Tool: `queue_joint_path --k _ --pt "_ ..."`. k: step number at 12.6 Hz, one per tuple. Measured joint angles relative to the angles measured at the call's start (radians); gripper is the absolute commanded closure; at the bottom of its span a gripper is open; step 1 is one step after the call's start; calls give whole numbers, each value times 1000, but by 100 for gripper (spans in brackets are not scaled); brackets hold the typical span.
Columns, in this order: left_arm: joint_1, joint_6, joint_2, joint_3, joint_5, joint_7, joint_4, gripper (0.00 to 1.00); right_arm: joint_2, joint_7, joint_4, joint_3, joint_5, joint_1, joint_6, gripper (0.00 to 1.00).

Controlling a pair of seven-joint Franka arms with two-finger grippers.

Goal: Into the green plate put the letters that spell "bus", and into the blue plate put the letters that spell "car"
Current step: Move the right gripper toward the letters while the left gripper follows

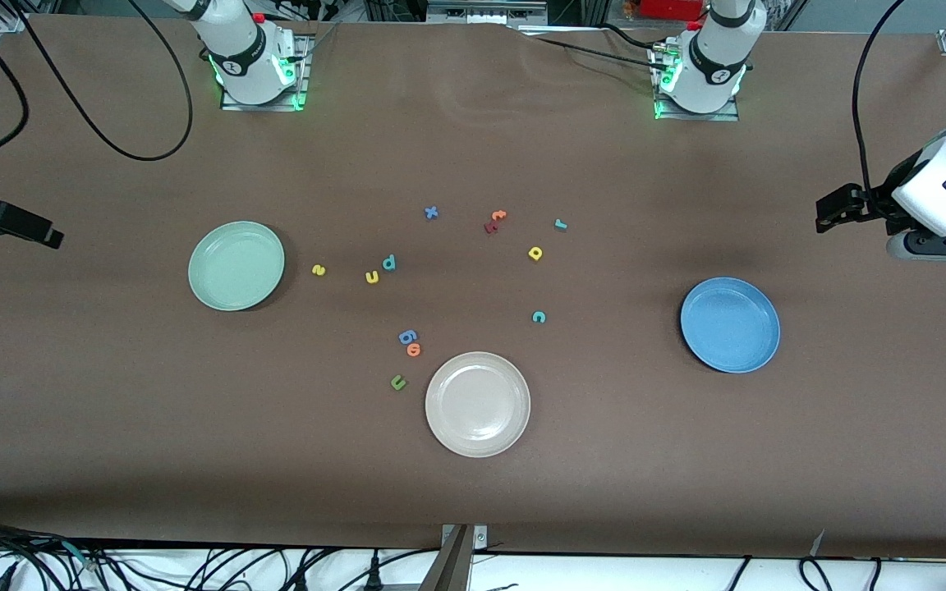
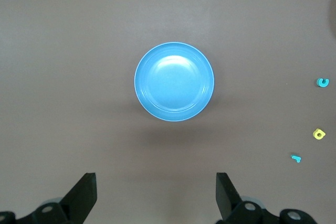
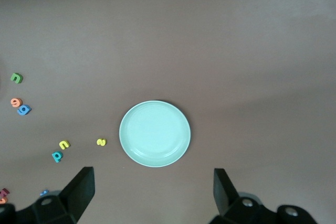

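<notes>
A: Both plates bare, every letter loose on the surface; left pincer and right pincer hang released at the surface's ends.

B: Sorting looks unstarted. The yellow s beside the green plate seems the easiest first pick; the blue plate awaits the teal c.

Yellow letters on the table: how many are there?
3. The yellow s lies beside the green plate; the yellow u touches or nearly touches the teal b; the yellow a lies toward the blue plate. None looks hidden.
</notes>
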Motion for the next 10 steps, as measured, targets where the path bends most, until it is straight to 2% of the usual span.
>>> queue_joint_path --k 6,10 --pt "-1 -1 3 -2 0 0 0 0 38 87 -6 2 0 96 23 0" --pt "-1 -7 15 -2 0 0 -2 0 45 166 -62 4 3 190 58 1"
